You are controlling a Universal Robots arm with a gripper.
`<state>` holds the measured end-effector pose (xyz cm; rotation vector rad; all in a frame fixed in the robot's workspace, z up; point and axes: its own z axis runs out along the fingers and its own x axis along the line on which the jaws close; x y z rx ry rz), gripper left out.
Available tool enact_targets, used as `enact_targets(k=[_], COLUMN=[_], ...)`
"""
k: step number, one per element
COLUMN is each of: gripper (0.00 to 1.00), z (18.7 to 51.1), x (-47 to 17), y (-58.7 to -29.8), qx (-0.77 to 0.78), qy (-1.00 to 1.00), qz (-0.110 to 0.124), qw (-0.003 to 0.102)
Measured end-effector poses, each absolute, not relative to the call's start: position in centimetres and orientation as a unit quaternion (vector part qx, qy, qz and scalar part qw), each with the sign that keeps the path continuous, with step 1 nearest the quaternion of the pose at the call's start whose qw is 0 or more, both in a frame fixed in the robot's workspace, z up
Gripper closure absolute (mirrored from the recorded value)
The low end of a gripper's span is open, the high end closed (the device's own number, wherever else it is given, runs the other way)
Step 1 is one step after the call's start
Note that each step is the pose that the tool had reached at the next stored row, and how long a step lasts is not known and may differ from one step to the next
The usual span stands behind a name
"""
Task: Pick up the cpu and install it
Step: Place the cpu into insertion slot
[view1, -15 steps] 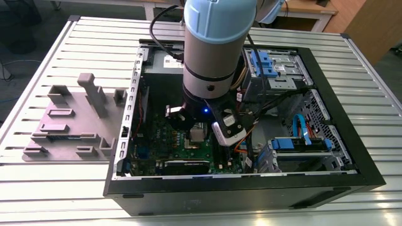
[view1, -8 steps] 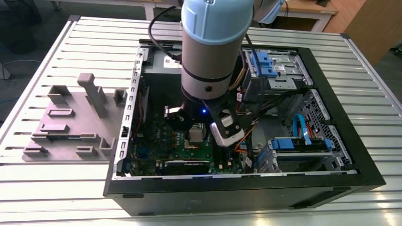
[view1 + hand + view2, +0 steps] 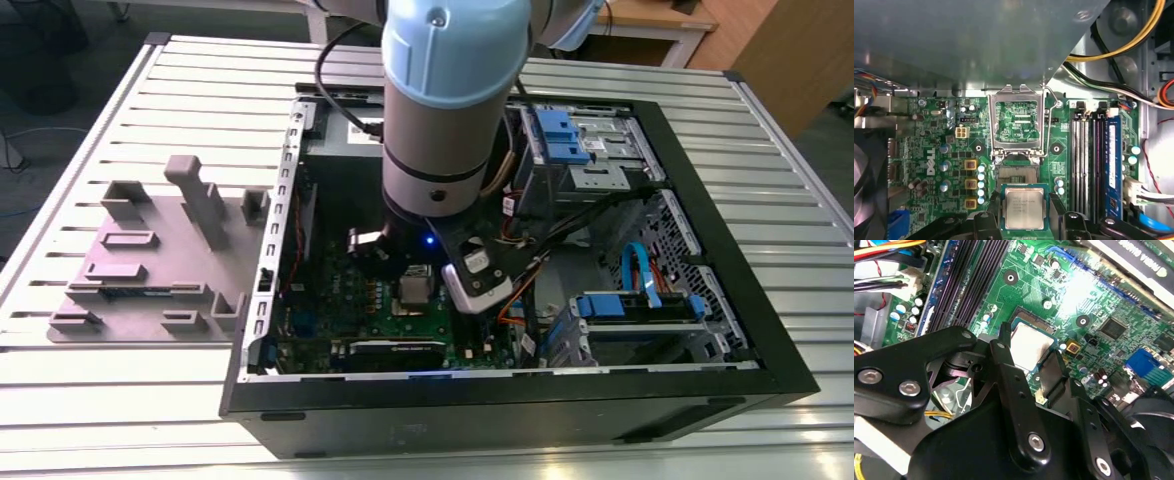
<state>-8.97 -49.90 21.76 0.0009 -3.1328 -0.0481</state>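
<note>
**Q:** Where is the cpu [image 3: 1024, 209], and what holds it?

**A:** It is the silver-topped chip clamped between the two black fingers [image 3: 985, 225] of the claw [image 3: 1024, 216], one finger on each opposite edge. In the first wrist view the chip sits just beside the open socket [image 3: 1016, 175] and overlaps its nearer edge. Whether it touches the contacts cannot be told.

**Q:** Which step is in hand?

**A:** Judged as placement: the pick-up is done and the chip is over the motherboard [image 3: 929, 145], but not yet seated. Seating calls for the chip's edges square to the socket frame, the chip centred, and a level descent. A tilt could bend the contacts.

**Q:** What surrounds it, and what obstructs?

**A:** The load plate [image 3: 992, 125] is swung open beyond the socket, so the seat is uncovered. A row of capacitors [image 3: 981, 182] stands just beside one finger, and the memory slots [image 3: 1089, 155] lie near the other. The cables [image 3: 1124, 46] run well apart, beside a grey metal box [image 3: 979, 40]. In the exterior view the arm [image 3: 447, 100] reaches down into the open computer case [image 3: 507, 415] on the slatted desk [image 3: 80, 400]. A grey fixture block [image 3: 134, 270] lies outside the case, on the exterior view's left.
</note>
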Motion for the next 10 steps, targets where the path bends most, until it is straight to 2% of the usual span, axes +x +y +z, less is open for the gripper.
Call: enact_targets(k=[10], gripper=[0.53], z=[20.4], x=[-9.5], y=[-49.7], qx=[-0.001], qy=[-1.000], qz=[-0.015], qw=[0.004])
